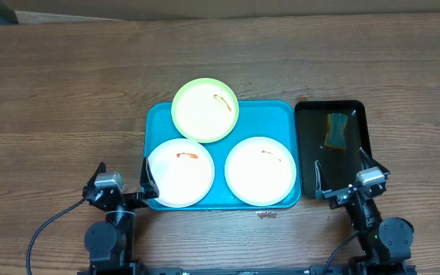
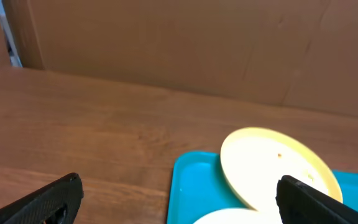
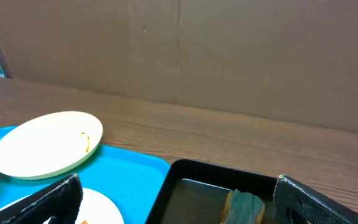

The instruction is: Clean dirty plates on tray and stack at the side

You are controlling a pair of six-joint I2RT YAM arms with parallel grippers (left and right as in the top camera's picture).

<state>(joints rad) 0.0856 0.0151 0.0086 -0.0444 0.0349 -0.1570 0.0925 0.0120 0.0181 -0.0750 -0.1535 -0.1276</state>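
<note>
1. Three plates are lying on the tray [image 1: 277,114] between the grippers. A white plate [image 1: 179,173] is sitting just to the right of the left gripper [image 1: 123,174], a second white plate [image 1: 260,170] is lying between the two grippers, and a yellow-green plate [image 1: 205,109] is resting farthest ahead. Each is carrying an orange-red smear, so cleaning and stacking are looking not yet begun.
2. Both grippers are standing spread wide and holding nothing. The right gripper [image 1: 344,169] is hanging over the near end of the black tray [image 1: 354,107], with the sponge [image 1: 336,130] lying ahead of it.
3. The left gripper's inner finger is appearing over the tray's near corner and the white plate's edge. A straight descent is risking a knock on the rim, jolting the tray and everything on it.
4. The yellow-green plate is overhanging the tray's far rim and seeming to tilt. Any shove is threatening to slide it onto the tabletop [image 1: 67,92].
5. The plates are lying flat and thin, so a finger is more likely pushing one along than getting under its edge.
6. The sponge is looking wet; a shallow pinch is risking a slip or drips.
</note>
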